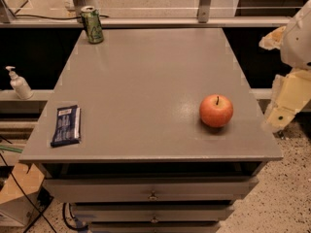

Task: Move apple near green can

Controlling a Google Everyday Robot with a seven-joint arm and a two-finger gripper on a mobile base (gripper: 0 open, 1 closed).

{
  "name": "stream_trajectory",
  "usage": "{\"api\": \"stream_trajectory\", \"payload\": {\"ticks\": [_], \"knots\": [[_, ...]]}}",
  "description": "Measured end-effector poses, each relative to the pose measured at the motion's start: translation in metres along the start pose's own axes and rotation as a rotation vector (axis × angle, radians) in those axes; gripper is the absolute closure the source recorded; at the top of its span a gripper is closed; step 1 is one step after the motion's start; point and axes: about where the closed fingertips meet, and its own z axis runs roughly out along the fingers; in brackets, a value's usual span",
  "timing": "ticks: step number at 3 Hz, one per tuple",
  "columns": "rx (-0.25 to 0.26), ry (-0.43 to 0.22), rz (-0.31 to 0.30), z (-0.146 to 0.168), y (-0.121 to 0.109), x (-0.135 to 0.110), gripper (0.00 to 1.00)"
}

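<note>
Grey table top [146,81], seen from above and from its near side.

Apple [216,110]: sits on the near-right part of the top, stem up. It is close to the right edge and a little back from the near edge, touching nothing but the surface.

Green can [92,24]: stands at the far-left corner, just inside the far edge, silver top up. It is well apart from the apple — the two lie at opposite ends of a diagonal across the top.

Between them runs a broad open stretch of grey surface, taking in the whole middle and the far-right quarter.

Dark blue snack packet [66,125]: lies flat at the near left, just inside the left edge, long side running near to far, off the apple–can diagonal.

Gripper [284,106]: pale cream, off the table beyond its right edge, level with the apple and near it but not touching it or the top. It is released, not clenched.

Surroundings: a white pump bottle [18,83] stands on a lower ledge left of the table. Metal drawers [153,191] sit under the near edge. A rail [194,21] runs along behind the far edge.
</note>
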Motion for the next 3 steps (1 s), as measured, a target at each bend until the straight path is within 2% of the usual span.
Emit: {"api": "stream_trajectory", "payload": {"ticks": [1, 2, 3], "knots": [[-0.050, -0.147, -0.007, 0.025, 0.008, -0.016, 0.00], [-0.052, -0.141, -0.007, 0.030, 0.008, -0.020, 0.00], [-0.060, -0.198, -0.024, 0.049, 0.001, -0.035, 0.00]]}}
